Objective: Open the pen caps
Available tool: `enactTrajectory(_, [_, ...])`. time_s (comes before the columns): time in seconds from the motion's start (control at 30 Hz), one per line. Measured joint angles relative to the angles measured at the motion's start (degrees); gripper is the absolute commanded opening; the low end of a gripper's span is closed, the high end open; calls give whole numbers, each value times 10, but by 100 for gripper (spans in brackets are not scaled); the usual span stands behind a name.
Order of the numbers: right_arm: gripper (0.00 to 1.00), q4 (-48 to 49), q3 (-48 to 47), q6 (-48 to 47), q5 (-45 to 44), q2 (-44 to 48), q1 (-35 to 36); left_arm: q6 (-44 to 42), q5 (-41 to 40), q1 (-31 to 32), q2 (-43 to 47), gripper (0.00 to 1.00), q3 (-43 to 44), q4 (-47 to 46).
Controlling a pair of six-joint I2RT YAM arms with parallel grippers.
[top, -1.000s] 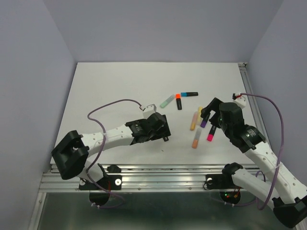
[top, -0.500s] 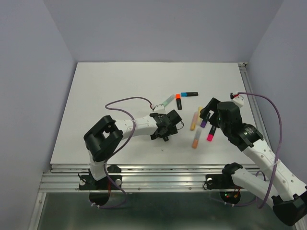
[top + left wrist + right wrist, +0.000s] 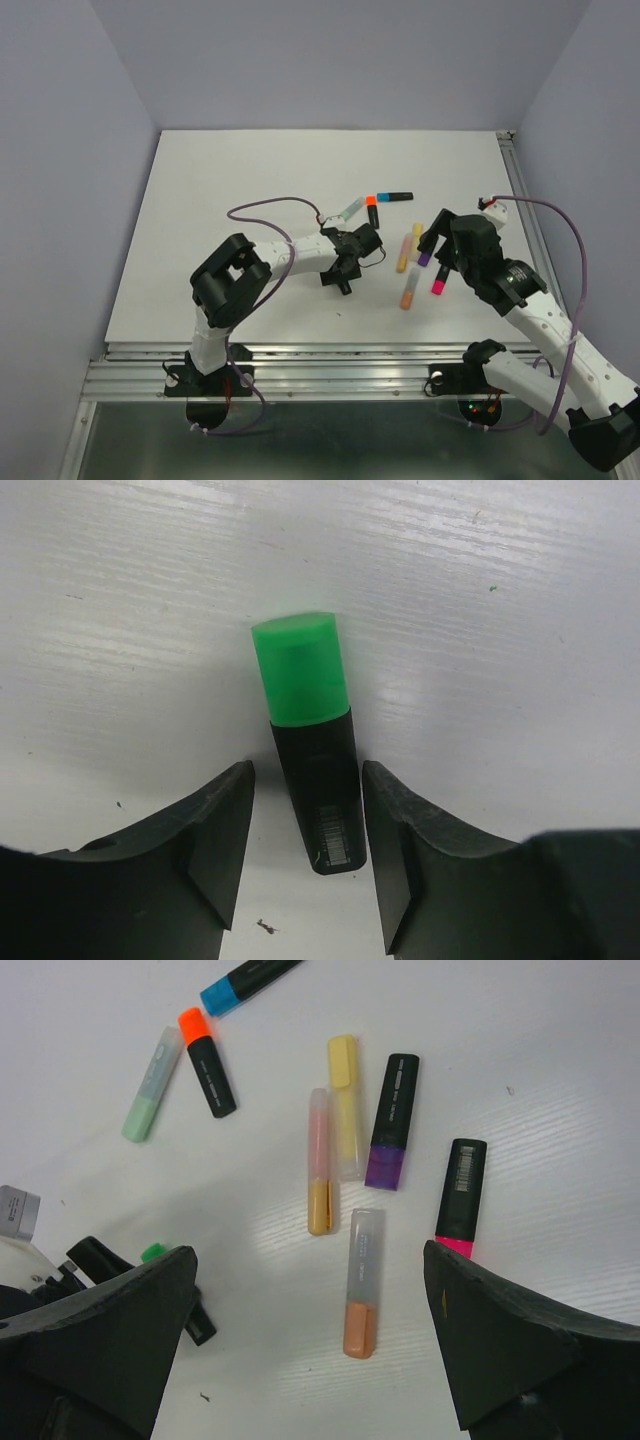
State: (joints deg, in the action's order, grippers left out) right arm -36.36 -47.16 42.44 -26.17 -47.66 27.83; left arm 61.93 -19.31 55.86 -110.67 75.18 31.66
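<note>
Straddling black pen body (image 3: 318,790): left jaws narrow, not clamped | green cap (image 3: 298,670) ahead (bare table (image 3: 500,630) beyond) | right jaws wide

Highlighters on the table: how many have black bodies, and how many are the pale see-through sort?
Black-bodied highlighters: 5 (green cap, orange cap, blue cap, purple cap, pink cap)
Pale-bodied highlighters: 4 (mint highlighter, yellow highlighter, peach highlighter, orange highlighter)
Total: 9

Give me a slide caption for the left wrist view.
Left pincer straddling black highlighter with green plastic cap on white table.
</note>
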Motion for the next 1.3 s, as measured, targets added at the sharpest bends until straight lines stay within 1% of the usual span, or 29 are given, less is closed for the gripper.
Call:
enactTrajectory(0.07, [100,-2,2,-1,0,0,0,-2,-1,0,-4,53,5,6])
enactTrajectory(0.13, [100,-2,3,-2,-2,0,0,-5,-3,0,-5,38,6,10])
enactTrajectory(0.17, [100,-2,3,-2,-3,0,0,-6,-4,0,-6,26,6,12])
enactTrajectory(0.2, [100,-2,3,-2,-3,0,0,-10,-4,0,-6,11,7,13])
enactTrajectory(0.23, [100,-2,3,-3,-4,0,0,-10,-3,0,-6,0,7,13])
enactTrajectory(0.4, [100,0,16,-16,2,9,0,-38,-6,7,0,0,-3,-12])
enactTrajectory(0.5, [100,13,31,-28,31,26,0,-63,-6,15,38,0,-56,-65])
enactTrajectory(0.53, [100,21,39,-33,45,34,0,-78,-6,23,68,0,-89,-89])
enactTrajectory(0.6, [100,41,57,-43,96,56,0,-101,-7,37,119,0,-133,-116])
enactTrajectory(0.7, [100,91,80,-50,186,82,0,-126,-17,57,199,0,-168,-153])
enactTrajectory(0.77, [100,125,88,-52,242,86,0,-147,-33,80,265,0,-196,-204])
enactTrajectory(0.87, [100,172,90,-58,311,74,0,-176,-52,123,333,0,-228,-270])
enactTrajectory(0.97, [100,223,90,-67,387,49,0,-193,-61,152,364,0,-250,-310])
enactTrajectory(1.13, [100,292,90,-66,478,18,0,-204,-73,160,368,0,-272,-336])
enactTrajectory(1.3, [100,318,90,-56,504,-11,0,-212,-83,172,368,0,-275,-351])
